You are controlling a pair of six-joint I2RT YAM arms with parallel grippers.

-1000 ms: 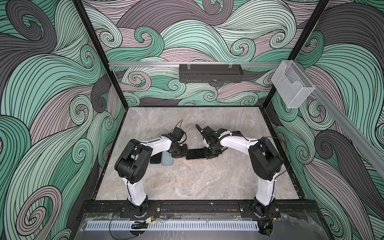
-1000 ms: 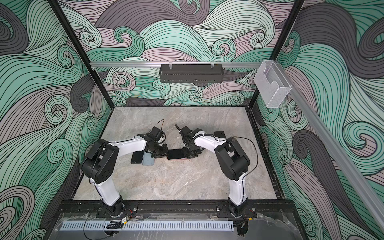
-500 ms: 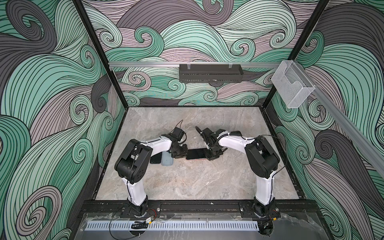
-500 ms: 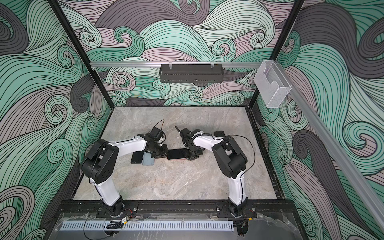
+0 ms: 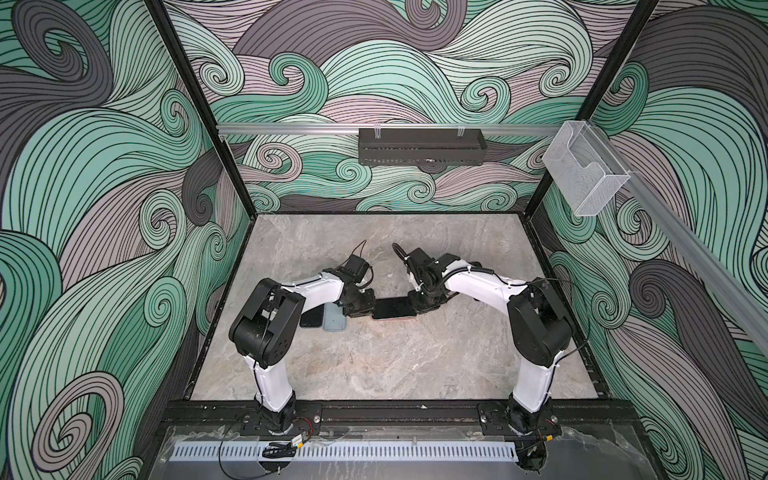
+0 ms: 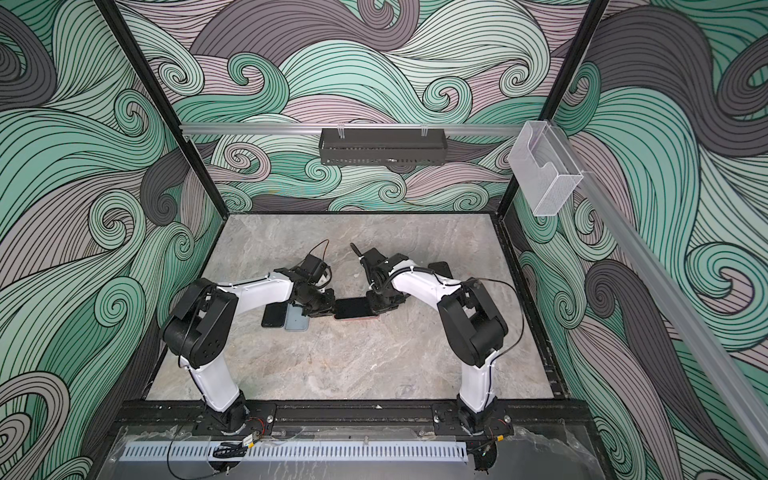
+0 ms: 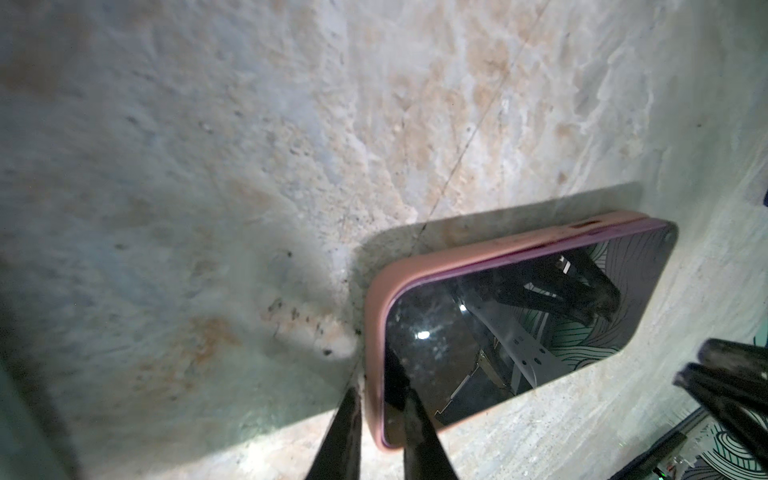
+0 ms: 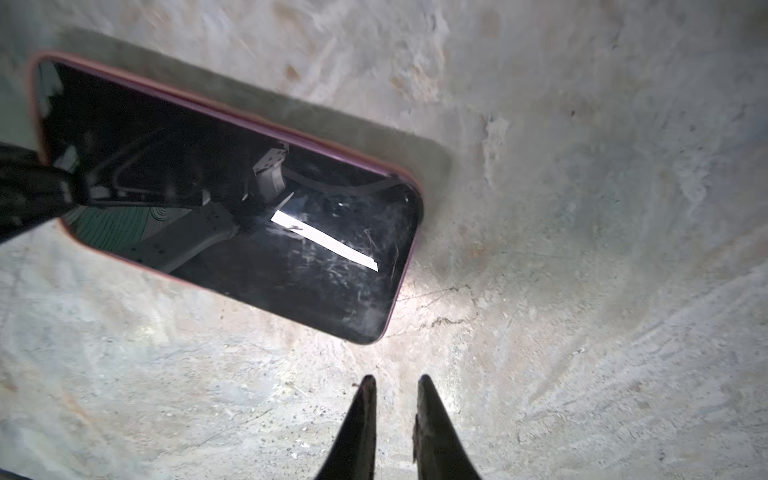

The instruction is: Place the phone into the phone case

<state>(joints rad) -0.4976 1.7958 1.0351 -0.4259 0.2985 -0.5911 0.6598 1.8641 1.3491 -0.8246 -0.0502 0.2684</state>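
Currently, the left gripper (image 7: 376,399) has its jaws drawn narrow, straddling the short-end rim of the pink phone case (image 7: 457,259). One finger is outside the rim, the other on the glass, pinching that lip.

At the opposite end, the right gripper (image 8: 395,380) has its jaws part open, with a clear gap between them and nothing in it. Its tips stand over the bare table (image 8: 582,208), just off the case's corner and not touching it.

Noted: the phone (image 7: 498,332) lies screen up inside the case, flat on the table. A purple edge shows above the pink rim along one long side. Whether every corner is seated cannot be told.

In both top views the cased phone lies mid-table between the two grippers. Near the left arm a dark phone (image 5: 311,318) and a grey-blue case (image 5: 334,322) lie side by side.
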